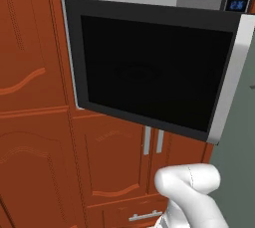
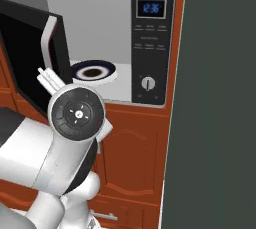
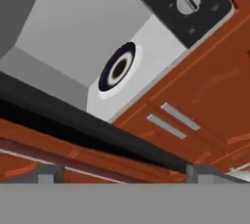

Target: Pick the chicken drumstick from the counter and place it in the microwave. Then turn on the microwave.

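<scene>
The microwave [image 2: 150, 48] stands open, its black glass door [image 1: 149, 72] swung out to the left. Inside on the pale floor lies a round dark-rimmed plate [image 2: 94, 72], also seen as the plate [image 3: 118, 69] in the hand view. Its control panel carries a blue display [image 2: 150, 8] and a round knob [image 3: 189, 0]. My gripper [image 3: 124, 174] is open, with nothing between the fingertips, and sits by the door's free edge, near the lower end of its handle. The chicken drumstick and the counter are out of view.
Reddish-brown cabinet fronts [image 1: 30, 122] surround the microwave, with two silver handles [image 1: 153, 141] just under it and a drawer handle [image 1: 144, 216] lower down. A tall dark grey panel [image 2: 220, 98] closes off the right side. The open door juts into the space at left.
</scene>
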You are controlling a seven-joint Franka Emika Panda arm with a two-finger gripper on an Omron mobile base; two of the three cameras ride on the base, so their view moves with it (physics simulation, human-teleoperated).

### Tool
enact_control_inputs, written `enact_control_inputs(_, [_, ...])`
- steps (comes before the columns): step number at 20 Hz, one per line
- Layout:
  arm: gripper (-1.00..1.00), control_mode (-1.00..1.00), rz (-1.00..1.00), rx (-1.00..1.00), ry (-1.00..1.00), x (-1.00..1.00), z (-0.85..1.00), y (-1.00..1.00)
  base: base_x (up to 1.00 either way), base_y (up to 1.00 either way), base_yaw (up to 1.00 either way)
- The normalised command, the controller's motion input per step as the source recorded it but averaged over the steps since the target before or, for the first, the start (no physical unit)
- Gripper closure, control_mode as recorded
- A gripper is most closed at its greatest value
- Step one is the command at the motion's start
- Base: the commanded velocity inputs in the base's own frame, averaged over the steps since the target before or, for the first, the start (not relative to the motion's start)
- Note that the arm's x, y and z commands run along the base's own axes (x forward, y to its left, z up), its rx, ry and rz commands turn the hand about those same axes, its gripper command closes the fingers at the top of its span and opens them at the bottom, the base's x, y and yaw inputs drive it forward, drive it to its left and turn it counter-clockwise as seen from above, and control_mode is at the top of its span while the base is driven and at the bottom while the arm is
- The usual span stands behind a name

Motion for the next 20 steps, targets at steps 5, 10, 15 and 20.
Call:
enact_control_inputs(5, [-1.0, -1.0, -0.33, 0.3, 0.01, 0.3, -0.28, 0.0, 0.0, 0.0, 0.0])
enact_control_inputs(10, [-1.0, -1.0, -0.34, 0.27, 0.03, 0.71, -0.2, -0.02, 0.0, 0.0, 0.0])
enact_control_inputs(15, [-1.0, -1.0, -0.11, 0.36, 0.01, 0.2, -0.01, -0.39, 0.0, 0.0, 0.0])
enact_control_inputs(20, [-1.0, -1.0, 0.03, 0.27, 0.0, 0.24, -0.04, -0.18, 0.0, 0.0, 0.0])
